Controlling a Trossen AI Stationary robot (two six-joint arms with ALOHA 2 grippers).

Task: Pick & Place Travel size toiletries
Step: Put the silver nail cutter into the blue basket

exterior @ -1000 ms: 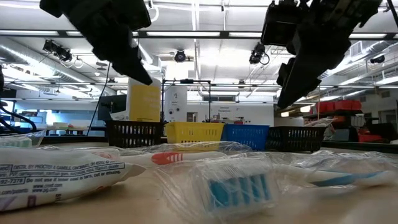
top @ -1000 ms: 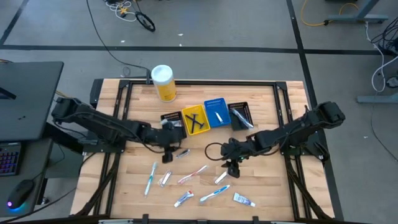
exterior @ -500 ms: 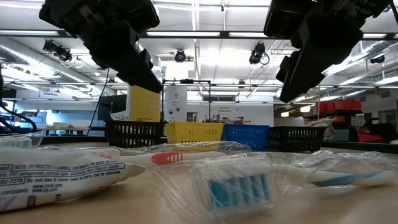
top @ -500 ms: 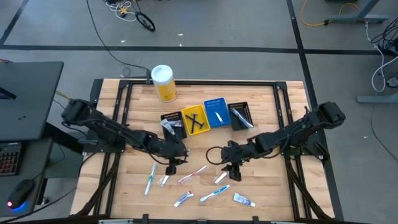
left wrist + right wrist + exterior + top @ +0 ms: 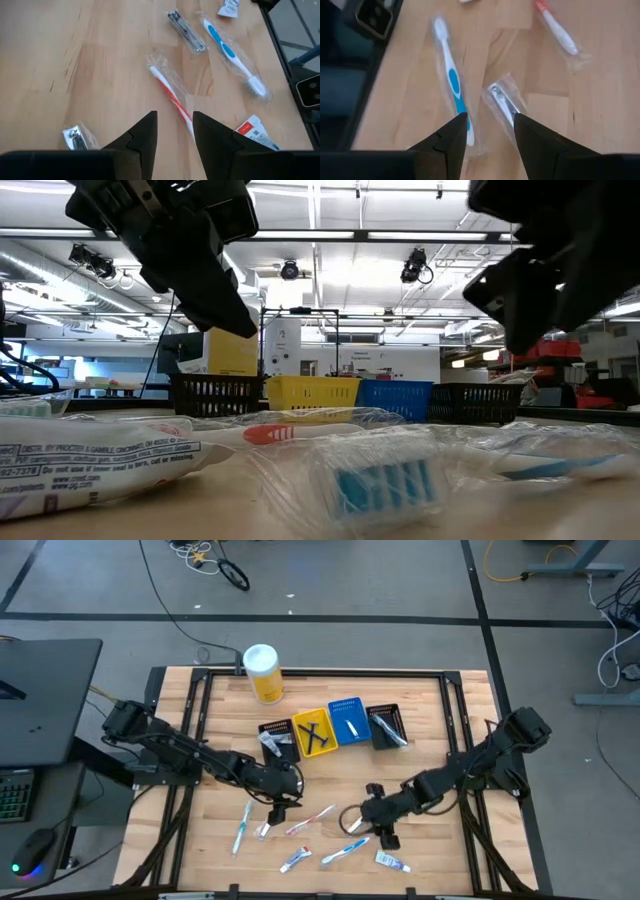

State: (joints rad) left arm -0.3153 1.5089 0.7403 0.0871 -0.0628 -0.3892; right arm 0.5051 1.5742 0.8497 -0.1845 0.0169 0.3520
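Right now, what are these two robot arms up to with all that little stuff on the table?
They are sorting travel toiletries into small bins at the back of the table. Some items already lie in the bins; wrapped ones are spread out at the front. The left gripper hangs open over a red-and-white toothbrush, holding nothing. The right gripper hangs open over a wrapped metal item beside a blue toothbrush, also empty-handed. Each looks ready to pick something up.

Pale wood-grain table (image 5: 420,700). Yellow canister (image 5: 264,675), white lid. Yellow bin (image 5: 313,732), blue bin (image 5: 347,720), black bins (image 5: 388,726). Red-and-white toothbrush (image 5: 172,101) in clear wrap; blue-and-white toothbrush (image 5: 454,85). White tube (image 5: 90,465), dark print. Black grippers (image 5: 174,137).
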